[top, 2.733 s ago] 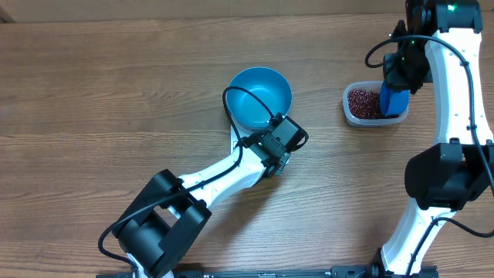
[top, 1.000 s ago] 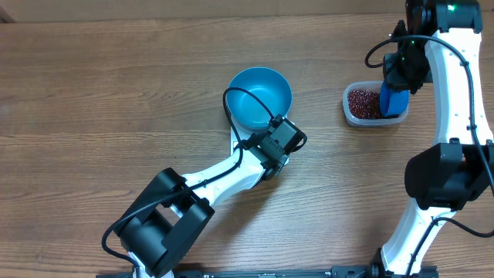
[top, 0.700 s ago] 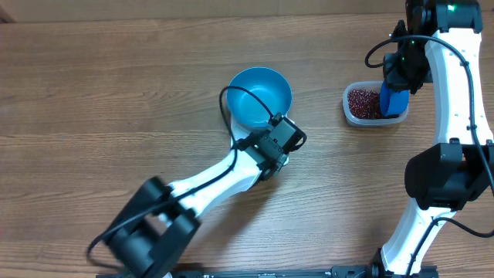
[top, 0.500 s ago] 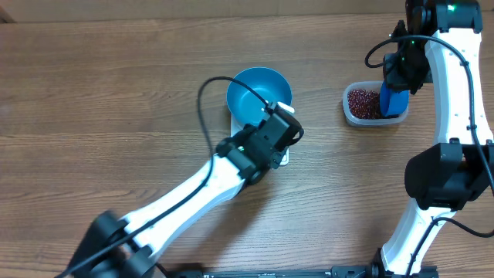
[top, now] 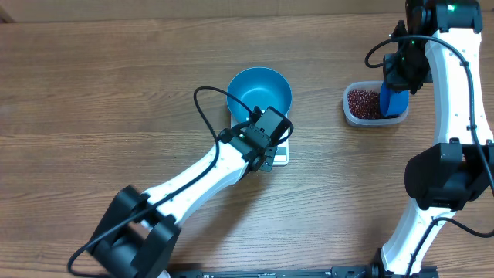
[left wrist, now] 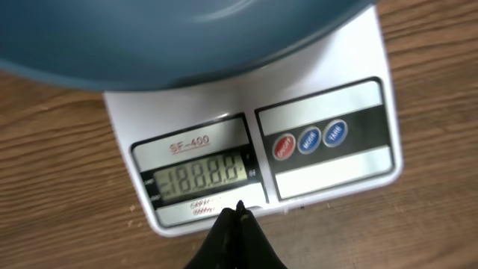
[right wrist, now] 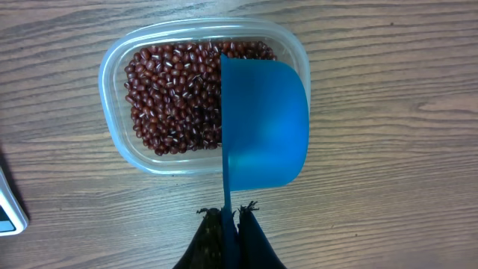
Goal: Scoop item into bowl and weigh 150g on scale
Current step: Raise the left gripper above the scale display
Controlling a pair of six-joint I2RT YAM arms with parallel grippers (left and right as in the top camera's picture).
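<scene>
The blue bowl (top: 259, 94) sits on the white scale (left wrist: 328, 97) and looks empty from overhead. The scale's display (left wrist: 200, 175) has all its digits lit, beside three round buttons (left wrist: 310, 140). My left gripper (left wrist: 239, 211) is shut with nothing in it. Its tip is moving above the scale's front edge, just below the display. The beans (right wrist: 175, 97) lie in a clear tub (top: 356, 114) at the right. My right gripper (right wrist: 237, 214) is shut on the thin handle of the blue scoop (right wrist: 265, 123). The scoop hangs over the tub's right half, turned on its edge.
The left arm (top: 208, 170) stretches diagonally from the table's front left to the scale. The right arm (top: 455, 100) stands along the right edge. A corner of the scale (right wrist: 11, 213) shows at the left in the right wrist view. Wooden tabletop all around.
The left arm swung and its wrist shifted left, closer to the bowl, over the scale's front edge. The right arm, scoop and tub have not moved.
</scene>
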